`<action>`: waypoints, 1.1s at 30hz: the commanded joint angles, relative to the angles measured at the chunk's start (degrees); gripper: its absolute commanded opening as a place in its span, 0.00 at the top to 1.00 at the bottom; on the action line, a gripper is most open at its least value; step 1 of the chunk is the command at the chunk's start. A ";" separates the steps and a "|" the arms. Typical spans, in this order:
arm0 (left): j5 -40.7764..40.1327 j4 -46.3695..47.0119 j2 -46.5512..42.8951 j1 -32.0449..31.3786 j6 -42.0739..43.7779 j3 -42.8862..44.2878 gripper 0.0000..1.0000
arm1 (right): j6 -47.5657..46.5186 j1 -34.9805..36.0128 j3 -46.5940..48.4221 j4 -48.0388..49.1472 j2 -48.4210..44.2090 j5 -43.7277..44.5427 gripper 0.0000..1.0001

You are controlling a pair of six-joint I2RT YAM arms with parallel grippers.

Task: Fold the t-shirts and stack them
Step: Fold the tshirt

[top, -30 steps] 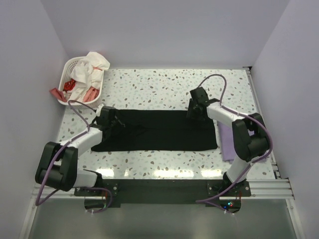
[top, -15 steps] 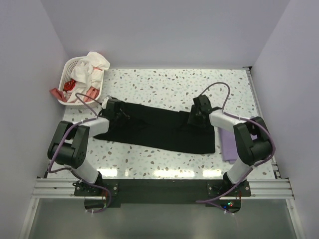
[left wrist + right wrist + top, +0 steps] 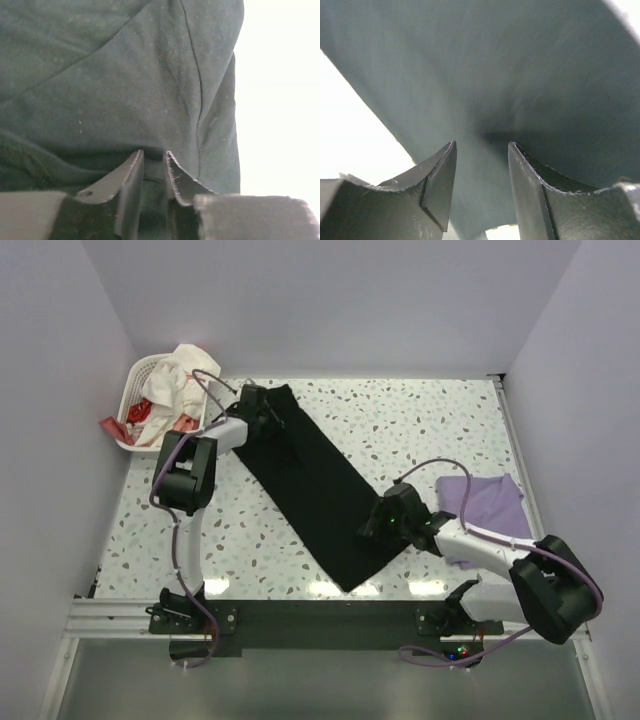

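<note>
1. The black t-shirt point(image 3: 310, 480) lies as a long narrow band stretched diagonally over the counter point(image 3: 420, 420). It runs from the far-left corner by the laundry basket point(image 3: 137, 373) down to the near edge at centre.
2. The left gripper point(image 3: 262, 415) is at the band's far end. In its wrist view the jaws are nearly together with black cloth beneath the narrow gap.
3. The right gripper point(image 3: 385, 523) is on the right edge of the band's near end. In its wrist view the jaws stand partly apart, with black cloth filling the space between them and pulled taut beyond.
4. The lavender t-shirt point(image 3: 485, 502) lies flat on the right side of the counter, just behind the right forearm and apart from the black one.
5. The basket holds a white garment point(image 3: 185, 370) and some red cloth point(image 3: 180, 427).
6. Versus a second ago:
   - The black t-shirt lay crosswise as a wide rectangle and is now turned diagonal and narrower.
   - The left arm has swung out to the far-left corner.
   - The right arm has pulled back toward the near edge.
   - More of the lavender t-shirt shows.
</note>
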 commanded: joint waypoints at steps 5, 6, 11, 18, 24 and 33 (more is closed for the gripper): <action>11.28 -4.89 12.29 -1.79 6.08 14.20 0.64 | 15.46 18.63 3.09 8.18 2.18 1.99 0.50; 12.08 -4.54 12.82 -2.06 6.52 14.83 0.62 | 15.73 19.95 4.06 8.63 3.42 2.69 0.50; 18.05 -0.42 15.63 -3.64 6.70 17.90 0.52 | 13.19 23.48 13.88 10.66 14.04 0.77 0.50; 23.51 5.66 12.22 -3.56 9.14 21.24 0.30 | 2.13 23.39 21.65 -2.60 8.80 9.62 0.50; 27.21 4.25 7.74 -1.89 11.09 28.10 0.22 | -6.39 15.08 20.78 -11.05 3.09 12.72 0.50; 10.52 2.49 -14.65 -3.38 6.53 1.15 0.33 | -24.33 2.83 22.61 -17.12 3.78 11.21 0.50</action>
